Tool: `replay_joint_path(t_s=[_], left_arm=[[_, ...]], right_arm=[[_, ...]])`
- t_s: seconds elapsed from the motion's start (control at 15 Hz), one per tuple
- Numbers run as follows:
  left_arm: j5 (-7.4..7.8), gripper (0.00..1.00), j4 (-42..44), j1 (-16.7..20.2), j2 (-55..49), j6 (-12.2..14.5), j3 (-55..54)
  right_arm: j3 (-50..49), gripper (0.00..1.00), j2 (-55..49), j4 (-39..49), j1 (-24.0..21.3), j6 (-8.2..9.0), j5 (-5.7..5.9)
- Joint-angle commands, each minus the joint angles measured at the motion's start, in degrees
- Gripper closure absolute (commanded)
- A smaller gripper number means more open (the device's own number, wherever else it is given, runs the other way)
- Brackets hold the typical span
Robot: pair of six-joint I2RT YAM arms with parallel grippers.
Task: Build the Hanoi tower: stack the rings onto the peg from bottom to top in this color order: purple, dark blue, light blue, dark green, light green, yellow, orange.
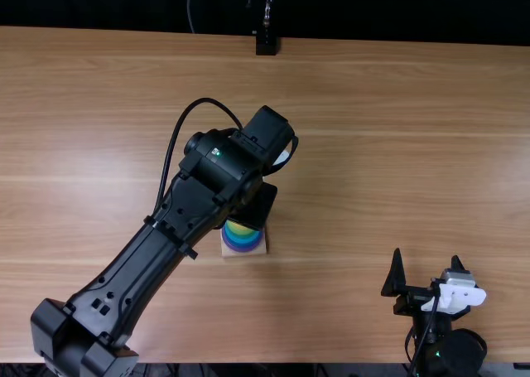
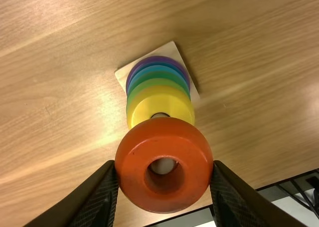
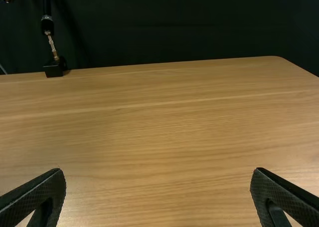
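In the top view my left gripper (image 1: 258, 205) is over the wooden base (image 1: 256, 250), partly covering the stacked rings (image 1: 241, 244). The left wrist view has the left gripper (image 2: 164, 170) shut on the orange ring (image 2: 164, 197), which is held flat above the yellow ring (image 2: 144, 107). Through the orange hole shows the pale peg (image 2: 163, 166); whether its tip is inside the hole I cannot tell. Beneath yellow are green, blue and purple (image 2: 130, 76) bands on the base (image 2: 172, 50). My right gripper (image 1: 426, 256) stands open at the near right; in its wrist view, the right gripper (image 3: 158, 172) holds nothing.
The left arm (image 1: 132, 269) crosses from the near left to the stack. A black stand (image 1: 266, 44) sits at the table's far edge. Bare wood (image 1: 373, 145) extends to the right of the stack.
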Motion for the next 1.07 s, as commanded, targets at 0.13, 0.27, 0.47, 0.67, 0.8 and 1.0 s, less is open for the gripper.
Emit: replay_joint_path(t_s=[0.13,0.27,0.47,0.67,0.8,1.0], left_arm=[[0.25,0.33,0.33,-0.49,0.93,-0.77,1.45],[1.94,0.00,0.33,-0.05,0.49,-0.77,1.37],[6.90,0.00,4.55,1.09,-0.30,-0.77,0.40],[7.00,0.00,15.72,4.87,-6.01,-0.77,0.05],[6.26,0.00,24.06,7.77,-12.43,-0.56,-5.23],[5.84,0.00,44.52,14.45,-26.75,-0.45,-21.84]], right_arm=[[-1.93,0.00,-0.66,-0.56,-0.36,0.21,0.14],[-2.02,0.00,-0.66,-0.56,-0.36,0.21,0.14],[-1.93,0.00,-0.66,-0.56,-0.36,0.21,0.03],[-1.93,0.00,-0.66,-0.56,-0.36,0.21,0.14],[-1.93,0.00,-0.66,-0.56,-0.36,0.21,0.03],[-1.93,0.00,-0.66,-0.56,-0.36,0.21,0.14]])
